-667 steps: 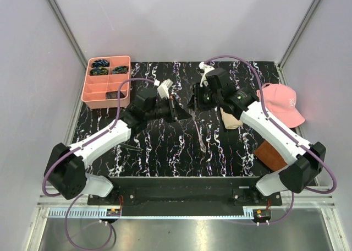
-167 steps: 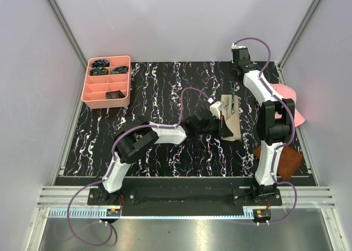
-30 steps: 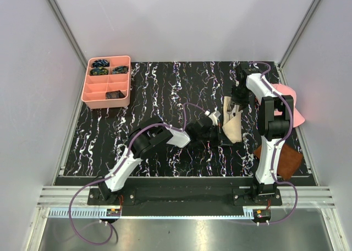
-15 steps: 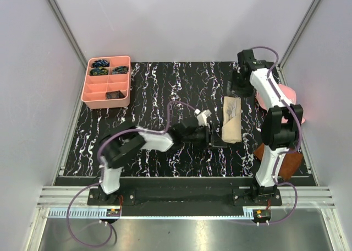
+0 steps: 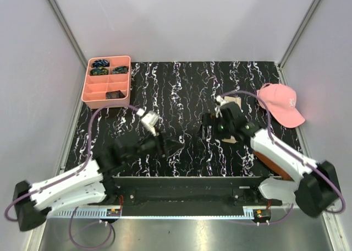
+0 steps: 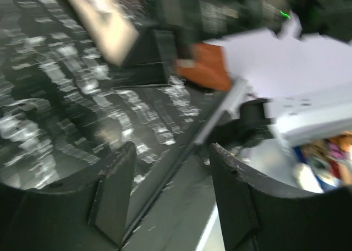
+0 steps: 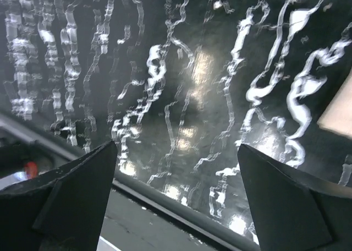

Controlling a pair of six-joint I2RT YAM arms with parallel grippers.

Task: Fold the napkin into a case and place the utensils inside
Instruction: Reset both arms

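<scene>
The tan napkin point(image 5: 232, 101) lies folded into a narrow strip at the right middle of the table, mostly covered by my right arm. It appears blurred at the top left of the left wrist view point(image 6: 102, 21), and one corner shows at the right edge of the right wrist view point(image 7: 338, 114). The utensils are hidden by the arm and the blur. My left gripper point(image 5: 172, 147) point(image 6: 171, 149) hangs open and empty near the table's front edge, well left of the napkin. My right gripper point(image 5: 205, 127) point(image 7: 177, 146) is wide open and empty, just left of the napkin.
A pink cap point(image 5: 281, 103) lies at the right. A dark brown square point(image 5: 268, 156) is partly under my right arm. A pink tray point(image 5: 88, 91) with small dark items stands at the back left. The table's front rail point(image 7: 181, 207) runs along the near edge.
Both arms have moved towards the near edge. The left gripper went from shut to open, and the right gripper opened wider. The right arm now covers most of the napkin.
</scene>
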